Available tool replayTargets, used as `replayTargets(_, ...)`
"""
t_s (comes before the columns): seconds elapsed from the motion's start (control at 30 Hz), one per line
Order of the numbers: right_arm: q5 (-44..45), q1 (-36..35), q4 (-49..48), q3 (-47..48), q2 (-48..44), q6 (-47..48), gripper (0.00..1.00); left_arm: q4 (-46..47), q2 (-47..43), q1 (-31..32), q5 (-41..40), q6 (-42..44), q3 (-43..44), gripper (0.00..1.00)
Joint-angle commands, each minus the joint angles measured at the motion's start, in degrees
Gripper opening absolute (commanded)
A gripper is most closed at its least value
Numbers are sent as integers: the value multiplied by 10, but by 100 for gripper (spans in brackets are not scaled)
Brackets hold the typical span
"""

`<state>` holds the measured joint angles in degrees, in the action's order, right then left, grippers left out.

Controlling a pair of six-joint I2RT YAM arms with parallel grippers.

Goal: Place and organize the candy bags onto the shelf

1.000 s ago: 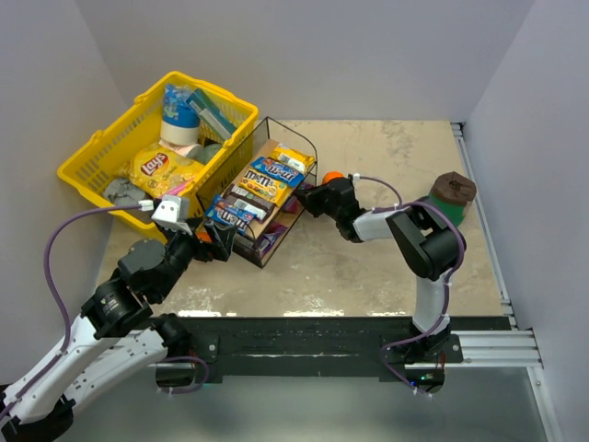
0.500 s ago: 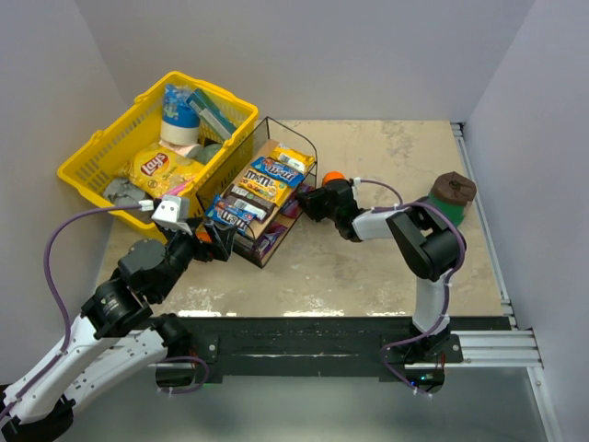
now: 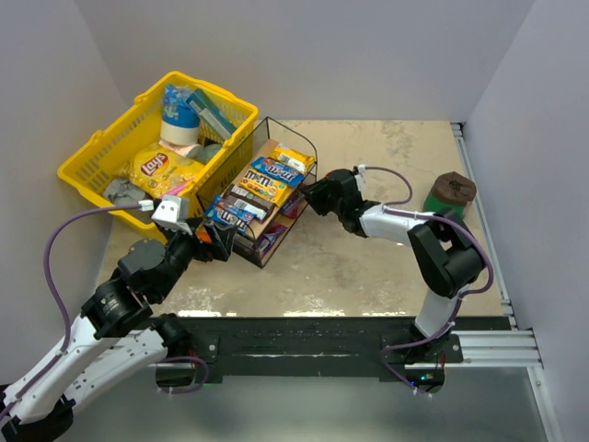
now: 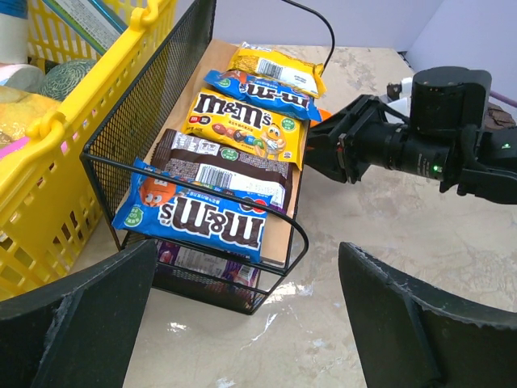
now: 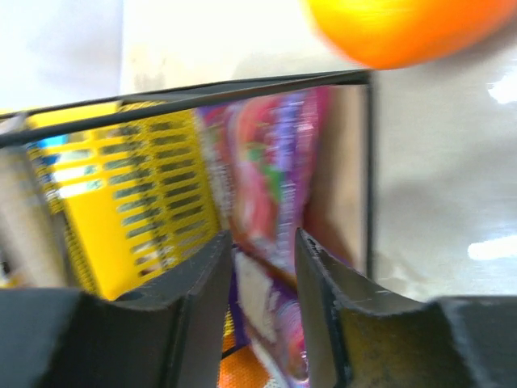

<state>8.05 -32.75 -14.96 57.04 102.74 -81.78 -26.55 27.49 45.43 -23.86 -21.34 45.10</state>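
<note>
Here the right gripper (image 5: 258, 234) is set against the open side of the small black wire-frame shelf with slanted wooden boards (image 4: 149, 113), level with its lower tier, its two fingers only narrowly parted. A blurred purple-and-pink glossy candy packet (image 5: 271, 186) lies right in front of the fingertips and runs down between them; whether it is pinched cannot be told. Just ahead of the fingers the black wire rail (image 5: 242, 85) of the shelf crosses, and beyond it, off to one side, a round orange (image 5: 396, 28) is seen. The step is judged to be the settling of this packet on the lower board. It should be slid in flat and low, with the rail cleared and the orange not nudged, and let go only once it lies square. Farther off, across the shelf, five blue, brown and yellow packets (image 4: 222, 166) are lined up on the upper board. The left gripper (image 4: 246, 246) is held wide open and empty, facing the shelf's front end.
</note>
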Motion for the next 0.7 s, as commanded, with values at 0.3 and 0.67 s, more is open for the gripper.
replayTargets(0.3,-53,-6,11,109,127,24,11,16,-7,1,-11,12,0,100)
replayTargets(0.67,-41,-6,-13,79,116,30,10,13,-6,1,-8,10,3,100)
